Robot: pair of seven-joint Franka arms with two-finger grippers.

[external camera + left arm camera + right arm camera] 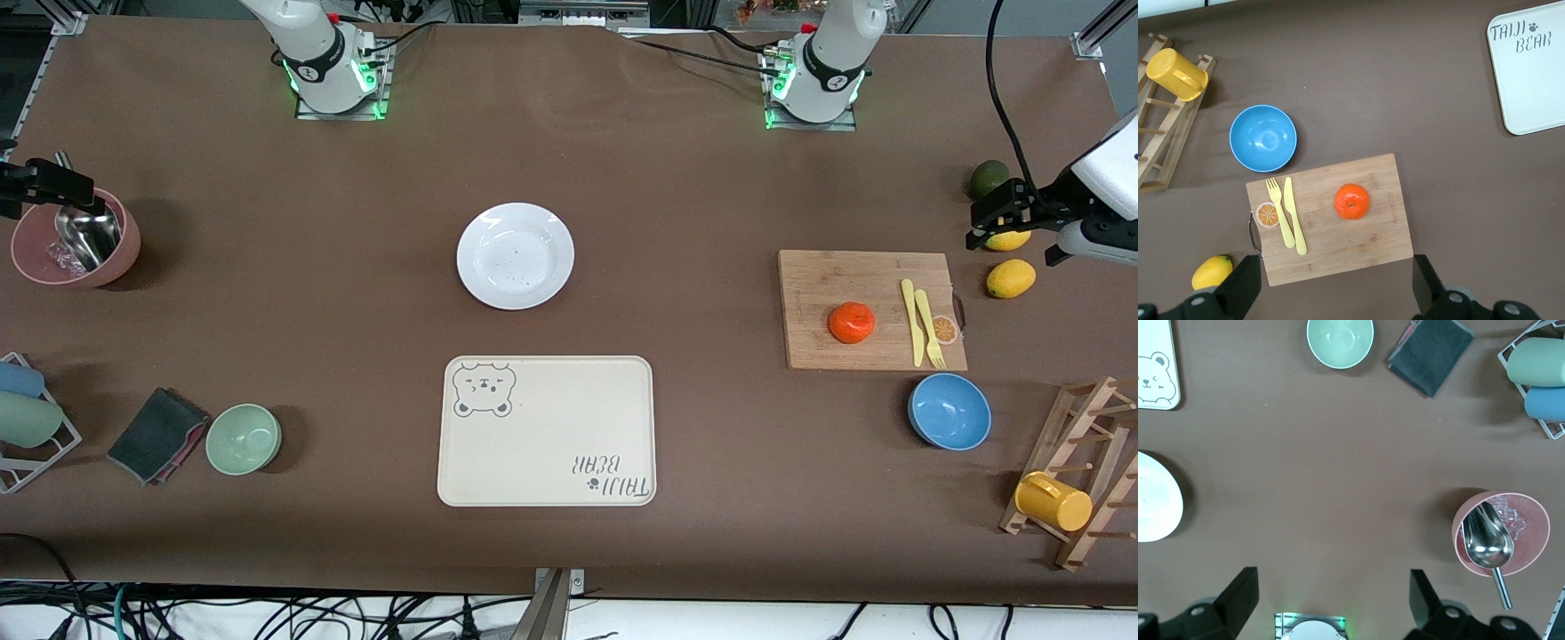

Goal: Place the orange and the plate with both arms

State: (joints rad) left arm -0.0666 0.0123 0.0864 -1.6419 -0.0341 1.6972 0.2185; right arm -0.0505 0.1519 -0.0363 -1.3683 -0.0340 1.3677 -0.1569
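Orange (852,322) sits on the cutting board (818,284); firm (it may roll), best pinched across its middle. White plate (515,255) lies mid-table, slippery, brittle; take its rim. Left gripper (1331,290) and right gripper (1331,607) hang spread, empty.

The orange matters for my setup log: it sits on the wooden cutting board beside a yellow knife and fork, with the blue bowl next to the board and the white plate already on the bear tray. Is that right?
Not quite. The plate is not on the bear tray; the front view shows it on the bare table, farther from the camera than the tray. The rest holds: the orange sits on the cutting board beside the knife and fork, with the blue bowl next to the board.
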